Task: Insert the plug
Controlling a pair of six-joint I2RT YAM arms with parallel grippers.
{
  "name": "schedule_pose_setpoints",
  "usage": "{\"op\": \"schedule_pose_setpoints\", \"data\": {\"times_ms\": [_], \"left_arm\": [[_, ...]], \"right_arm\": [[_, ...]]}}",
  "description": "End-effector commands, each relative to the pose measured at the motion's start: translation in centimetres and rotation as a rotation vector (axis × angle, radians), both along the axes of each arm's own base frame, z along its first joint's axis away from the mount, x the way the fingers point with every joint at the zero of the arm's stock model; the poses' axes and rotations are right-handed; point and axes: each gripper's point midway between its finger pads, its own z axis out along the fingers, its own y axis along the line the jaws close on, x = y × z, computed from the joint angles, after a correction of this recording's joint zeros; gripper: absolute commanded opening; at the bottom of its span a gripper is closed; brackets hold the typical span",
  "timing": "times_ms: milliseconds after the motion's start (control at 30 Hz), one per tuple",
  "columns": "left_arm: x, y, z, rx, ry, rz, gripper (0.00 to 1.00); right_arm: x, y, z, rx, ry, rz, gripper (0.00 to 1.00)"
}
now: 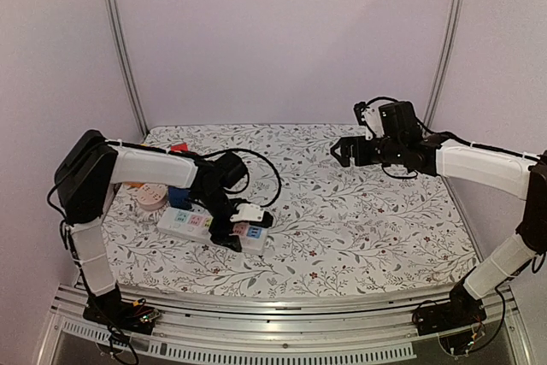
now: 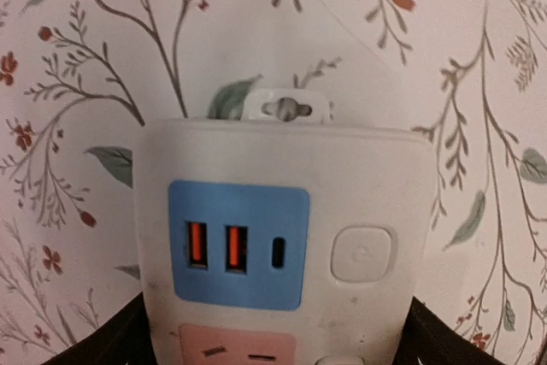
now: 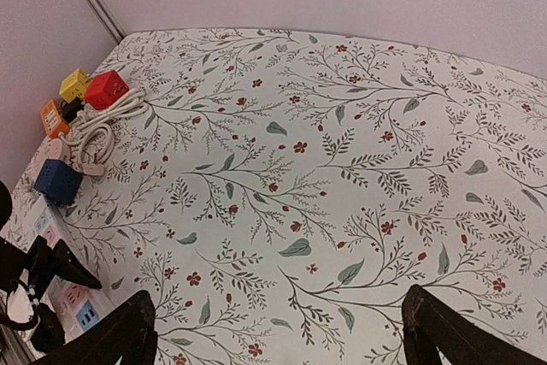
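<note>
While no plug is in hand, table (image 1: 367,228) bears strip (image 1: 184,221). Left gripper (image 1: 229,235) straddles strip's right end, fingers (image 2: 120,344) pressed to both sides, likely pinning it for insertion. Right gripper (image 1: 346,153) hangs well right of strip, spread wide, empty, presumably free to fetch. Cord (image 3: 94,138) coils beyond strip among cubes (image 3: 105,89); plug itself not made out.

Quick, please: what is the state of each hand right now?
Left hand: closed on the power strip, one finger on each side.
Right hand: open, holding nothing.
</note>
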Motion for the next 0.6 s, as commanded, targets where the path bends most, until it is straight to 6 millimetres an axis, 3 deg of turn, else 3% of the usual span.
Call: {"op": "schedule_pose_setpoints", "data": {"times_ms": [0, 100, 133, 300, 500, 567], "left_arm": [[3.9, -7.5, -1.5, -0.004, -0.071, 0.184, 0.45], [4.6, -11.7, -1.4, -0.004, -0.067, 0.186, 0.47], [4.4, -12.1, -2.3, 0.017, -0.049, 0.189, 0.48], [5.3, -16.2, -2.8, 0.024, -0.048, 0.249, 0.53], [5.8, -17.8, -4.3, 0.062, -0.012, 0.342, 0.58], [5.6, -18.2, -4.4, 0.055, 0.005, 0.337, 0.66]], "right_arm": [[-1.0, -2.5, 1.5, -0.038, 0.002, -0.109, 0.99], [-1.9, -4.2, 1.9, -0.058, -0.015, -0.153, 0.99], [-2.2, -4.6, 2.0, -0.067, -0.022, -0.161, 0.99], [-3.6, -6.5, 3.7, -0.088, -0.07, -0.2, 0.99], [-4.7, -7.7, 5.1, -0.073, -0.11, -0.223, 0.99], [-4.9, -7.7, 5.2, -0.066, -0.111, -0.217, 0.99]]}}
